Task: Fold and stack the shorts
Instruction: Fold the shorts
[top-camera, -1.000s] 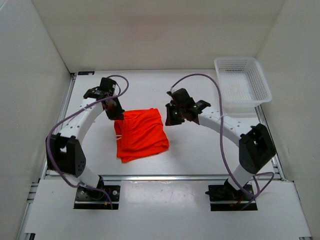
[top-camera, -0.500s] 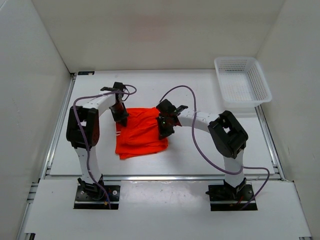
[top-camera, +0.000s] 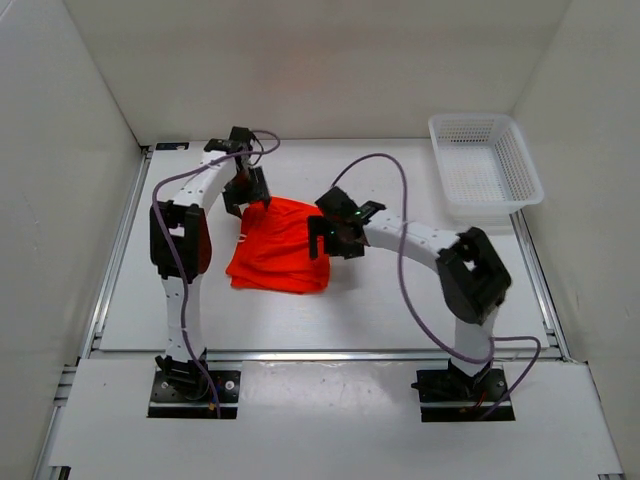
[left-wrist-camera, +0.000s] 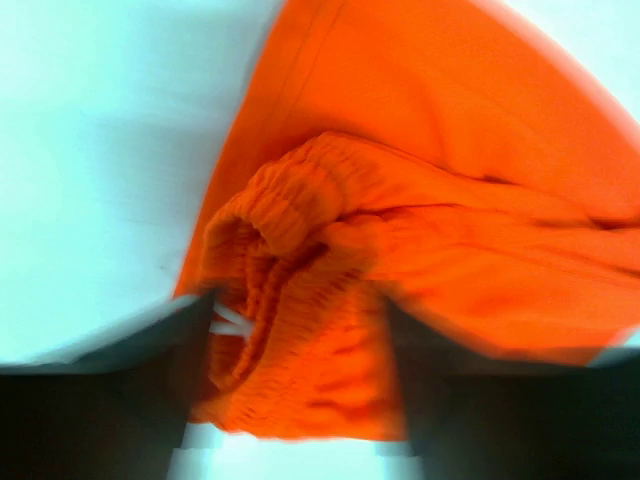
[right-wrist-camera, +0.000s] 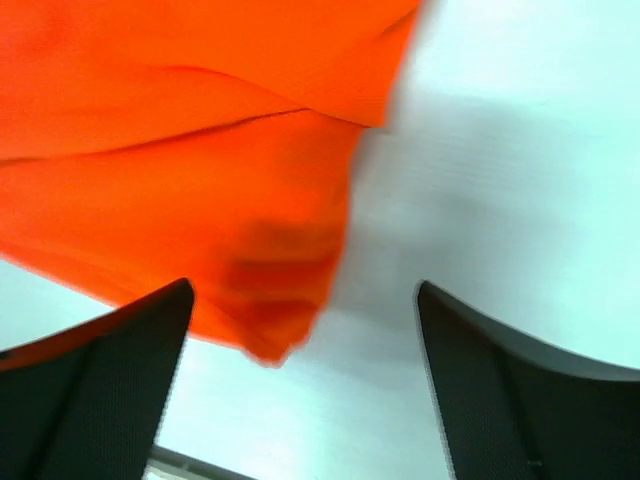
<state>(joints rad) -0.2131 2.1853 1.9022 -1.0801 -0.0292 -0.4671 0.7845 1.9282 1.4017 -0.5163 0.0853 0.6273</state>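
The orange-red shorts (top-camera: 275, 252) lie bunched and partly folded on the white table (top-camera: 400, 300), left of centre. My left gripper (top-camera: 246, 190) is at their back left corner and is open. In the left wrist view the gathered waistband (left-wrist-camera: 300, 200) and the white drawstring (left-wrist-camera: 230, 322) lie between the spread fingers of the left gripper (left-wrist-camera: 300, 335). My right gripper (top-camera: 322, 238) is at the shorts' right edge and open. In the right wrist view a loose corner of the shorts (right-wrist-camera: 270, 320) hangs between the wide-apart fingers of the right gripper (right-wrist-camera: 305, 290), touching neither.
A white mesh basket (top-camera: 485, 170) stands at the back right corner of the table. White walls close in the left, back and right sides. An aluminium rail (top-camera: 320, 353) runs along the near edge, in front of both arm bases.
Both grippers have gone from shut to open, letting go of the shorts. The left gripper moved toward the back, and the cloth shifted slightly back and its near edge turned clockwise.
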